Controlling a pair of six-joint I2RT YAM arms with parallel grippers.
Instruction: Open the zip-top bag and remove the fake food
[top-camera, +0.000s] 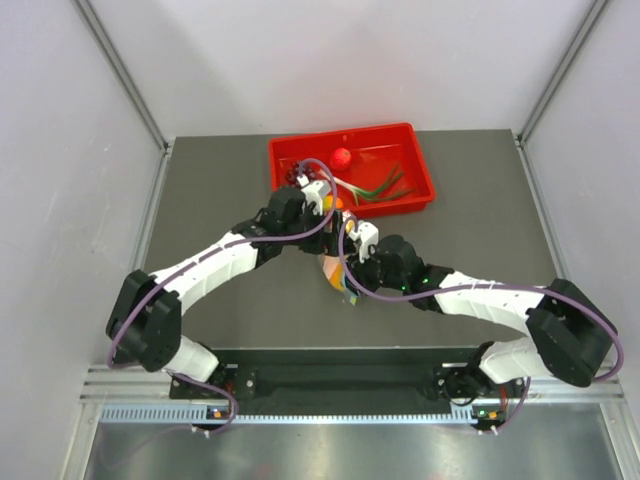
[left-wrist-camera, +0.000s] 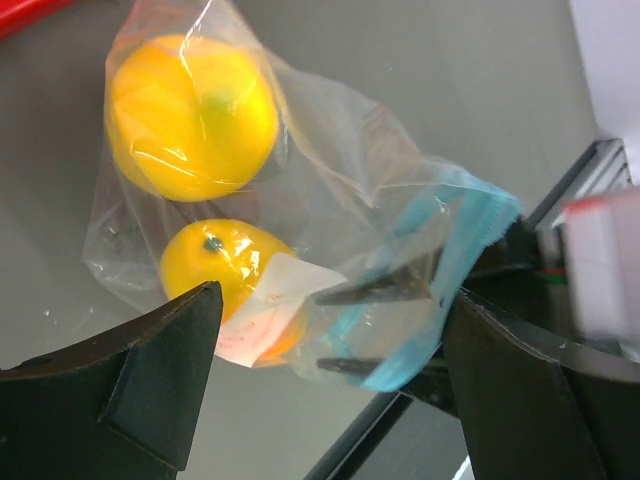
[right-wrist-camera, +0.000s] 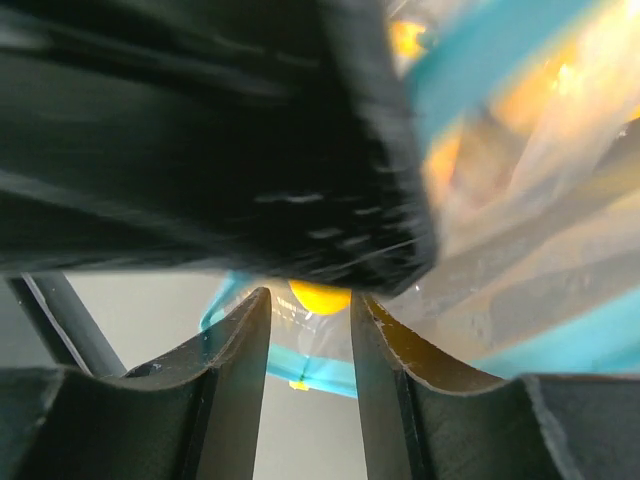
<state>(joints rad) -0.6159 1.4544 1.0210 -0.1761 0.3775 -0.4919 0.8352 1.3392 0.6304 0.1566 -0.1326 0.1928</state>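
The zip-top bag (left-wrist-camera: 340, 170) is clear and crinkly, with a teal zip strip (left-wrist-camera: 470, 230) and a white label (left-wrist-camera: 275, 300). Inside it lie two pieces of fake food, a round yellow fruit (left-wrist-camera: 190, 115) and a more orange one (left-wrist-camera: 215, 265). My left gripper (left-wrist-camera: 335, 300) stands wide open, one finger on each side of the bag's lower end. In the top view the bag (top-camera: 337, 275) hangs mid-table under my right gripper (top-camera: 352, 243), beside the left gripper (top-camera: 322, 198). The right gripper (right-wrist-camera: 310, 298) is part-closed with its fingers inside the bag's open mouth.
A red tray (top-camera: 415, 150) stands at the table's far side, holding a small red ball (top-camera: 342, 156) and green stems (top-camera: 385, 185). White walls enclose the table on three sides. A metal rail runs along the near edge by the arm bases.
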